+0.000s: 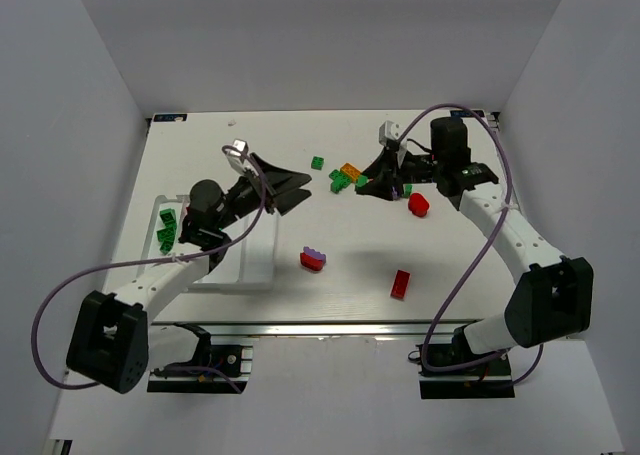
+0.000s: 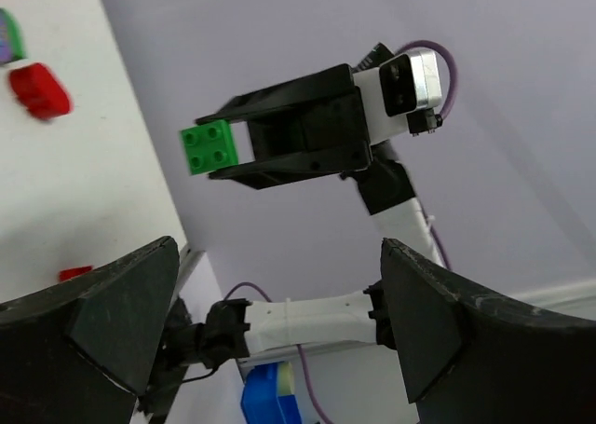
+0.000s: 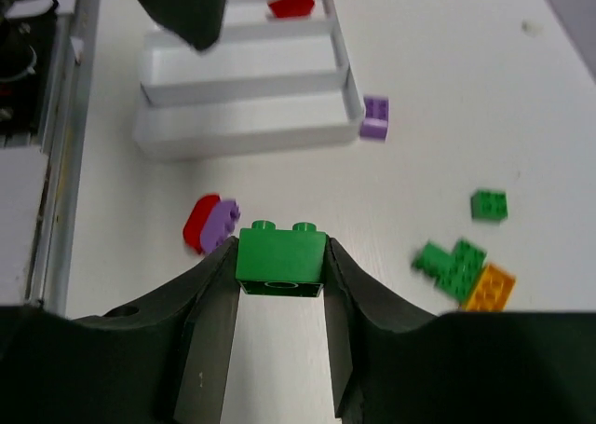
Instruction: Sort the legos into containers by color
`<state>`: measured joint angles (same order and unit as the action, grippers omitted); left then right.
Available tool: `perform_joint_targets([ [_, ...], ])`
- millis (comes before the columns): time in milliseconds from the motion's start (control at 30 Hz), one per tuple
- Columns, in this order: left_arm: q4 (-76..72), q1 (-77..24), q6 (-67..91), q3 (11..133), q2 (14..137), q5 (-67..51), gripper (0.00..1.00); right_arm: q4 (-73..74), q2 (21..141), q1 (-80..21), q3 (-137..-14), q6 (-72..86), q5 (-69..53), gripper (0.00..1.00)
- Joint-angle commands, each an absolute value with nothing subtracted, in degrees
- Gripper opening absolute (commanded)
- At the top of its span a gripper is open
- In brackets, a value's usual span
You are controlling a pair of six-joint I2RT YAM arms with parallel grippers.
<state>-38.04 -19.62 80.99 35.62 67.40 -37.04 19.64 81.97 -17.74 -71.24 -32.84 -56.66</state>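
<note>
Sorting begun, well short of done. Already placed in the tray (image 1: 255, 260), at the near left corner of the table (image 1: 330, 225): a few green bricks (image 1: 167, 227) in the compartment nearest the left edge and, by the right wrist view, one red brick (image 3: 291, 3) in what looks like the next compartment; other compartments bare as far as visible. In transit: one held green brick (image 3: 279, 253), pinched by its sides between the right jaws, roughly half closed, above the table toward the far right. Left jaws spread fully wide, gripping nothing, near the tray's far end. Still loose on the table: a lone green (image 1: 317, 162) and an orange brick (image 1: 350, 170) touching a green cluster (image 1: 342, 182), all toward the middle of the far edge; a rounded red piece (image 1: 419, 205) right of centre; a red-and-purple pair (image 1: 313, 260) near the centre; a red block (image 1: 401, 284) close to the near edge; a purple brick (image 3: 375, 118) just beside a tray corner. No yellow on the table. Judged from this: green partly done, red barely started, orange and purple not begun. Brands, labels, writing: none legible on tray, bricks or arms.
</note>
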Motion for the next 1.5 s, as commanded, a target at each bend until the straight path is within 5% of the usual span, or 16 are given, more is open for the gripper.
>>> perform_joint_targets([
  [0,-45.35,-24.16,82.62,39.63,70.39,-32.45,0.98,-8.23,80.33,-18.98,-67.95,-21.46,-65.56,0.00],
  [533,-33.40,-29.62,75.32,50.18,79.45,-31.11,0.95,-21.27,79.02,-24.87,-64.43,-10.46,-67.15,0.00],
  [800,-32.61,-29.71,75.50,51.06,81.12,-32.78,0.78,-15.83,79.19,-27.86,-64.42,-16.25,-62.76,0.00],
  [1300,-31.81,-29.88,74.27,48.96,79.01,-34.54,0.75,-12.13,81.30,-27.86,-66.45,-19.34,-56.95,0.00],
  [1467,-32.34,-29.88,74.53,48.69,79.63,-35.07,0.65,-11.87,81.30,-27.77,-66.45,-19.42,-56.60,0.00],
])
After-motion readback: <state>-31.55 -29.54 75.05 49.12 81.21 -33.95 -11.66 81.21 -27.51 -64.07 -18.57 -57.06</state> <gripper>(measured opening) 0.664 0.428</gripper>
